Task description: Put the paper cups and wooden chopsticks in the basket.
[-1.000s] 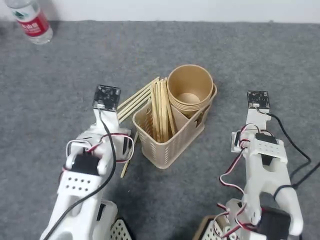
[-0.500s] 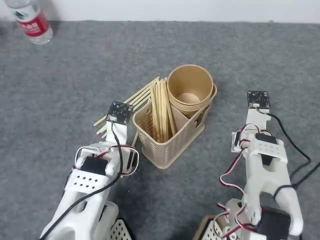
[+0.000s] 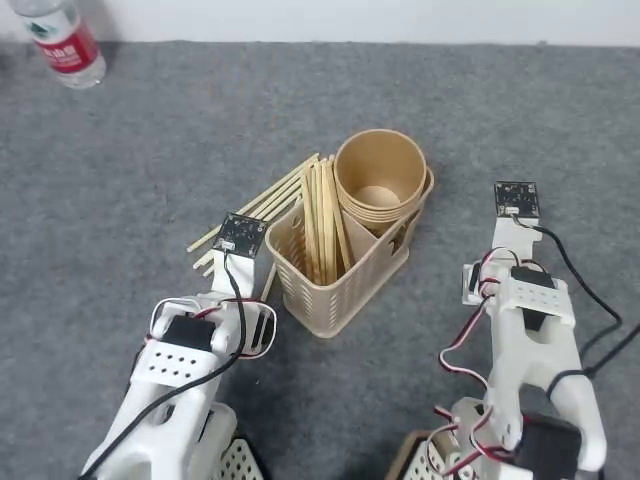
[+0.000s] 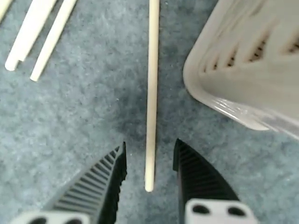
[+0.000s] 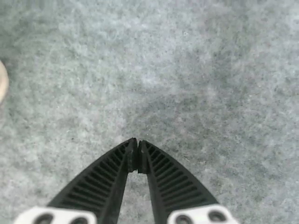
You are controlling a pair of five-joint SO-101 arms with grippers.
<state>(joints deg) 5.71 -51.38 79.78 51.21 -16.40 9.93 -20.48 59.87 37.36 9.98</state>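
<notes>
A beige slatted basket (image 3: 340,285) stands mid-table holding stacked paper cups (image 3: 380,180) and several wooden chopsticks (image 3: 322,215). More chopsticks (image 3: 235,222) lie on the grey carpet to its left. My left arm (image 3: 200,340) is just left of the basket. Its gripper (image 4: 148,150) is open low over the carpet, with one loose chopstick (image 4: 152,93) lying between the fingers, close to the basket's corner (image 4: 247,70). Two other chopstick ends (image 4: 37,32) lie further off. My right gripper (image 5: 137,142) is shut over bare carpet, right of the basket.
A plastic water bottle (image 3: 62,40) with a red label lies at the far left corner. My right arm (image 3: 525,290) stands to the right of the basket. A white wall edge runs along the back of the carpet.
My left arm has drawn back toward the front and shifted right, closer to the basket's left side, uncovering the loose chopsticks. The right arm has not moved.
</notes>
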